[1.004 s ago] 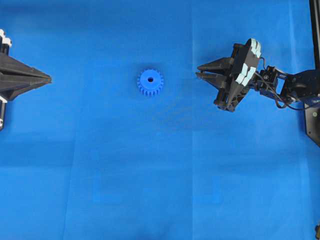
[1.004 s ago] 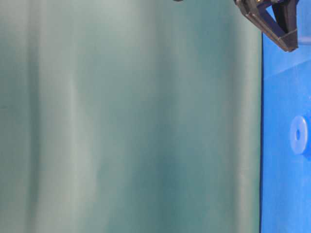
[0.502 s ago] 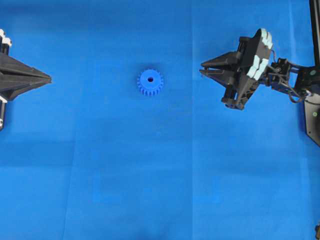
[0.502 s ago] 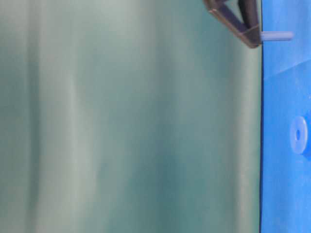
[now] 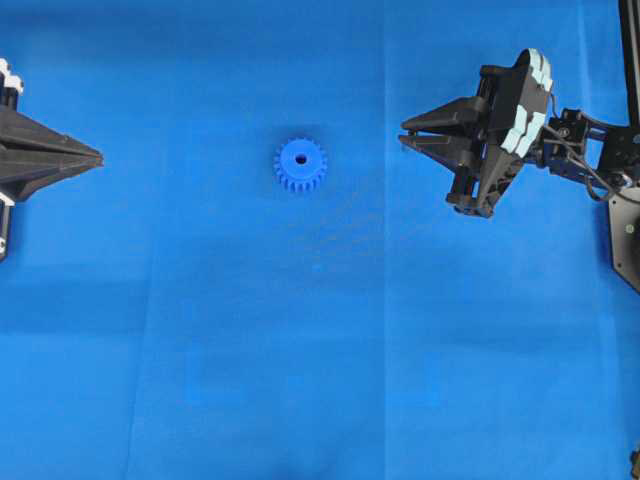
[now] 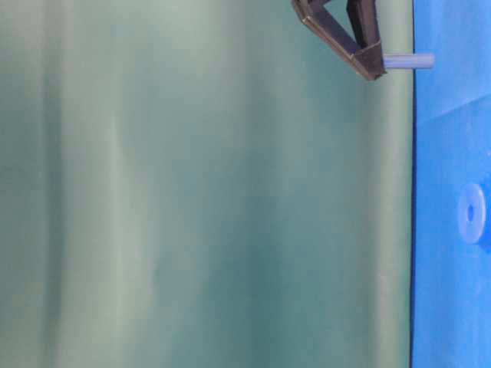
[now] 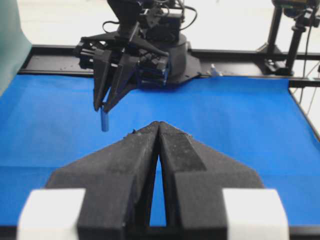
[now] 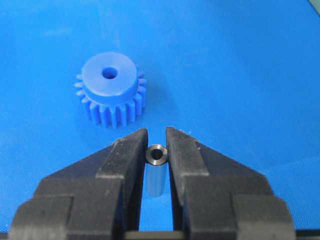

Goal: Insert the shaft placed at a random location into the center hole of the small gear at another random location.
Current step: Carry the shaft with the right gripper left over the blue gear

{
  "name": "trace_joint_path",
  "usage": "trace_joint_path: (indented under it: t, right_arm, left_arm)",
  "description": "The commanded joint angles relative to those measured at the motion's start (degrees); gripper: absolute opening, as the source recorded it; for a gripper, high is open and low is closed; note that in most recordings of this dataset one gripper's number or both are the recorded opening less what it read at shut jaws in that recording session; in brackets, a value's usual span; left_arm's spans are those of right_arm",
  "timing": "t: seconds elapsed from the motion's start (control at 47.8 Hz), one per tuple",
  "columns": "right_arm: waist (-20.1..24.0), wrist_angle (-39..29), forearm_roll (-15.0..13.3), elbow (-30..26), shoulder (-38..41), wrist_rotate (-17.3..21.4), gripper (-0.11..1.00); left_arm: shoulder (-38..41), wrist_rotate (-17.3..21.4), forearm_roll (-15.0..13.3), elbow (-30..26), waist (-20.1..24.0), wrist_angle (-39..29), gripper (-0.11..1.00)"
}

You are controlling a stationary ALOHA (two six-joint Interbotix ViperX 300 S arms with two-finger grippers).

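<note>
The small gear (image 5: 300,165), bright blue with a raised hub, lies flat on the blue mat, its center hole (image 5: 301,158) facing up. In the right wrist view the small gear (image 8: 109,87) and its center hole (image 8: 109,73) sit just ahead of the jaws. My right gripper (image 5: 403,135) hovers to the gear's right, shut on the shaft (image 8: 156,170), a short light blue tube held upright. The shaft (image 7: 104,120) hangs below the right gripper (image 7: 104,107), off the mat. My left gripper (image 5: 100,157) rests at the far left, shut on nothing, its tips touching.
A blue mat (image 5: 320,350) covers the table. The right arm's base and black frame (image 5: 625,230) stand at the right edge. A green backdrop (image 6: 192,192) fills most of the table-level view, where the shaft (image 6: 410,60) and small gear (image 6: 472,213) show.
My right gripper has risen from the mat with the shaft in it and drifted slightly right, away from the gear. The left gripper and the gear have not moved.
</note>
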State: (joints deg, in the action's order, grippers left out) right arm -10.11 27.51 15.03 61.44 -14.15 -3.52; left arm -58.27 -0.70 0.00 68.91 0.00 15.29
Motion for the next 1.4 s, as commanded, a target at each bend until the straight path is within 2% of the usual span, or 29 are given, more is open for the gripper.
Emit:
trace_joint_path:
  t: [0.0, 0.209, 0.356, 1.025, 1.192, 1.381]
  right_arm:
    - [0.18, 0.18, 0.09, -1.05, -0.7, -0.09, 0.03]
    - [0.18, 0.18, 0.09, -2.2, 0.0, 0.0, 0.03]
    - [1.05, 0.18, 0.09, -5.1, 2.64, -0.09, 0.03]
    - [2.72, -5.45, -0.18, -24.43, 17.14, -0.35, 0.03]
    - [2.81, -6.77, -0.26, -26.63, 18.81, -0.53, 0.03]
    - [2.81, -6.94, -0.44, -26.46, 18.9, -0.53, 0.03]
  left_arm:
    - [0.18, 0.0, 0.18, -0.53, 0.09, 0.62, 0.0]
    - [0.26, 0.0, 0.18, -0.53, 0.09, 0.7, 0.0]
    - [0.26, 0.0, 0.18, -0.53, 0.09, 0.7, 0.0]
    - [0.26, -0.09, 0.18, -0.53, 0.09, 0.7, 0.0]
    - [0.18, 0.0, 0.09, -0.53, 0.09, 0.7, 0.0]
    - [0.18, -0.09, 0.18, -0.53, 0.09, 0.7, 0.0]
